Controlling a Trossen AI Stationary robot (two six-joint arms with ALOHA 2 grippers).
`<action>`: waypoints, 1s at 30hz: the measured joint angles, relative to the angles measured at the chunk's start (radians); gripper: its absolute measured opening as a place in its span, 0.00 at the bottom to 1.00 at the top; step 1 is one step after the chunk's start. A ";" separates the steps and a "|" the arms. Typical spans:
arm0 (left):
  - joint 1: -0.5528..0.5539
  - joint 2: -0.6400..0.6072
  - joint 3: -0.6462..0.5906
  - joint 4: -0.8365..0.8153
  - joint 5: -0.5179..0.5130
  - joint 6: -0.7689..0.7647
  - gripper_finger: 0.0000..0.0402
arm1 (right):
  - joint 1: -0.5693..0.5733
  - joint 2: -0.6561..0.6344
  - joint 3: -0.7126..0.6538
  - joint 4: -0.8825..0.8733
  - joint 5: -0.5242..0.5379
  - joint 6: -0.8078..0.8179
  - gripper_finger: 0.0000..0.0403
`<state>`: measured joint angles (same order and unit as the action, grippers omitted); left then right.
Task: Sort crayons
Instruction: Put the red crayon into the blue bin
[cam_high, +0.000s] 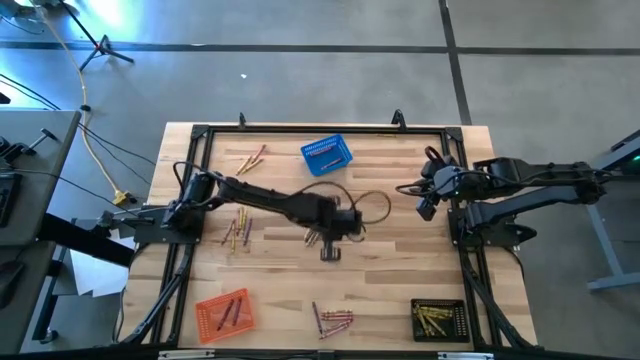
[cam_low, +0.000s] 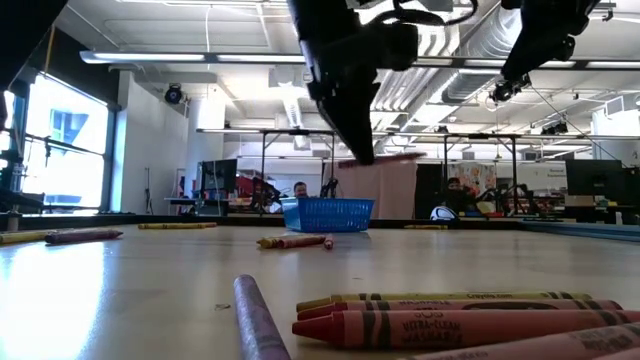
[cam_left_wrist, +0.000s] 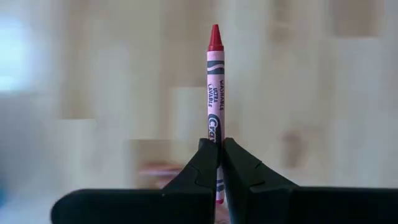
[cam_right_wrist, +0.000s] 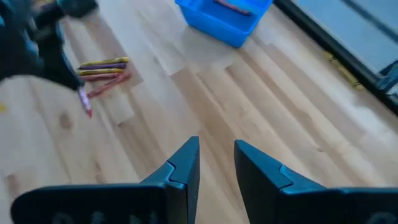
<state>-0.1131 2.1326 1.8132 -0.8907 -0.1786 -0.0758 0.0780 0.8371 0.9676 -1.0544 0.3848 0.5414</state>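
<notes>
Mid-table: the left gripper (cam_left_wrist: 219, 155) hangs above bare planks, closed on a thin red paper-wrapped crayon (cam_left_wrist: 214, 81) with a pointed wax tip.
Right edge: the right gripper (cam_right_wrist: 216, 163) waits with fingers narrowly apart over open wood.
Far edge: a blue mesh plastic basket (cam_high: 327, 156) sits there.
Near edge: an orange mesh basket (cam_high: 222, 312), a black basket (cam_high: 438, 320), loose crayons (cam_high: 334, 320) between them.
Surface: pale, smooth-planked wooden table (cam_high: 400, 270).

You have a blue mesh basket (cam_high: 327, 156), an orange basket (cam_high: 223, 313) and a black basket (cam_high: 438, 320) on your wooden bench (cam_high: 400, 270).
</notes>
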 joint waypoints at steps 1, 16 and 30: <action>0.017 0.000 0.027 -0.024 -0.040 0.001 0.00 | 0.000 0.000 0.000 0.000 0.007 0.000 0.21; 0.345 -0.003 0.178 -0.106 -0.112 0.001 0.00 | 0.000 0.000 0.000 -0.004 0.035 0.044 0.21; 0.571 -0.004 -0.026 -0.046 0.092 -0.018 0.00 | 0.000 0.000 0.000 -0.004 0.138 0.149 0.21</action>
<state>0.4581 2.1291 1.7867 -0.9370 -0.0861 -0.0938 0.0780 0.8371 0.9676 -1.0584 0.5229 0.6904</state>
